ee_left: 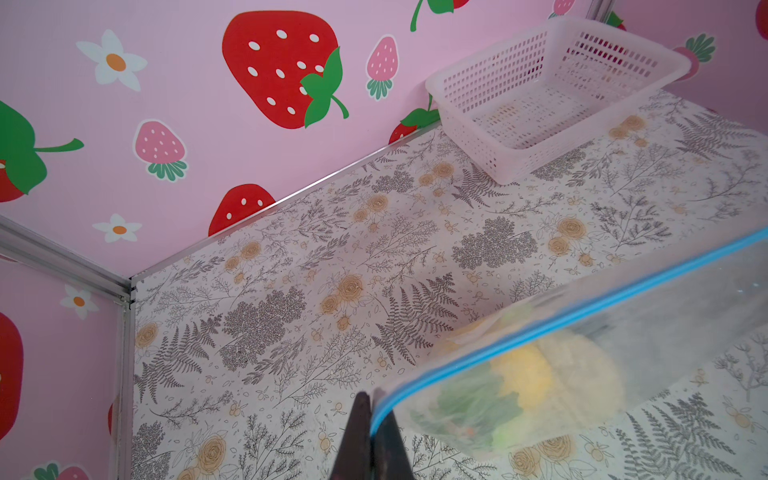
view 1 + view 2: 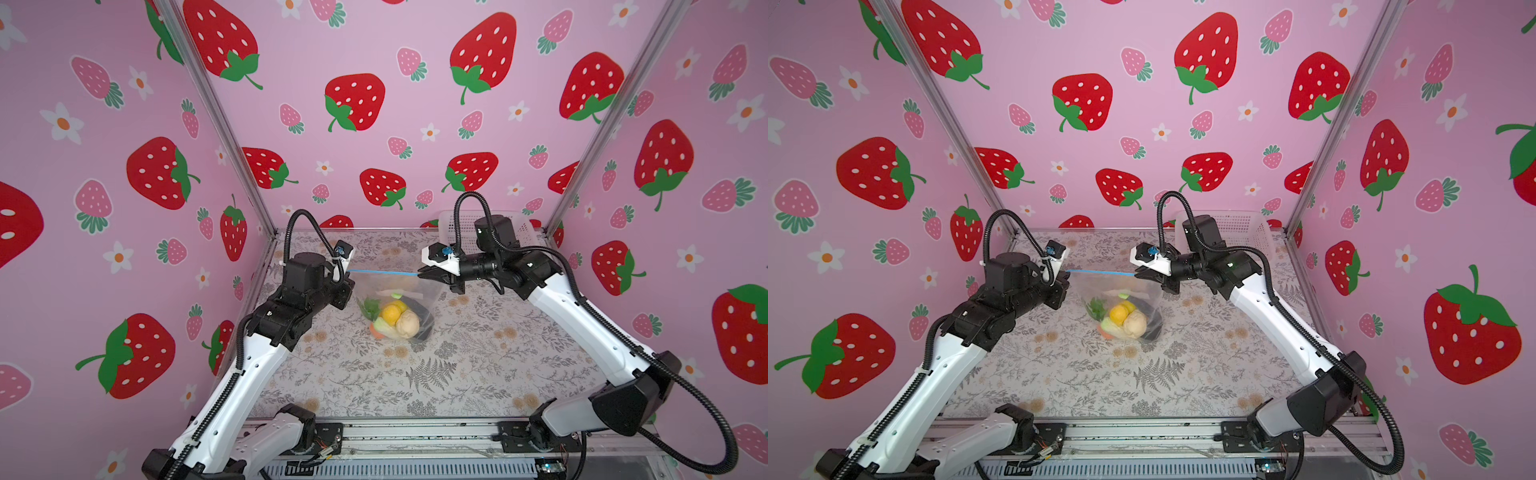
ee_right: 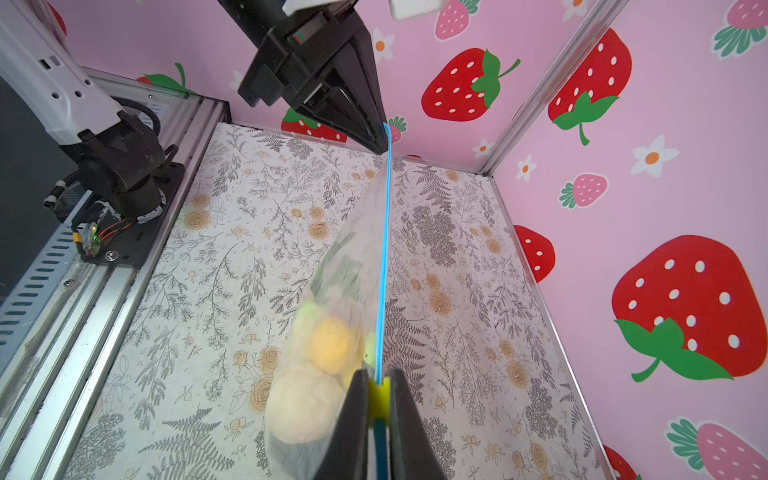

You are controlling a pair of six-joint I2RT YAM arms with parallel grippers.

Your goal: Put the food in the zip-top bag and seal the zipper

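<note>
Well apart from the white mesh plastic basket (image 1: 469,141), on its robot-base side: the clear crinkly zip-top bag (image 2: 409,286) hangs between your two grippers; its sagging bottom looks to rest on the floral-print table (image 2: 457,374), though contact can't be confirmed
Contents: the small toy food (image 2: 395,318) (a yellow-orange ball, a beige round, green leaves, something dark) sits in the bag's bottom; none shows outside it
Zipper: the thin light-blue zipper (image 2: 382,272) is drawn into a taut straight line and reads as closed along its visible length; the part under the slider is hidden
Risk, overpull: if you spread the arms further, the strip could slip out of the pinch at the end farther from the basket, or the slider could ride off its end
Risk, uneven release: if you let one end go first, the food's weight would likely swing the bag and drop it over
Risk, unfinished seal: a gap left at the slider could reopen under that weight
Left gripper: your left gripper (image 1: 372,415) is clenched, pinching the blue strip's end farther from the basket
Right gripper: your right gripper (image 3: 379,386) is closed on the small yellow slider (image 3: 379,401), at the end nearer the basket
</note>
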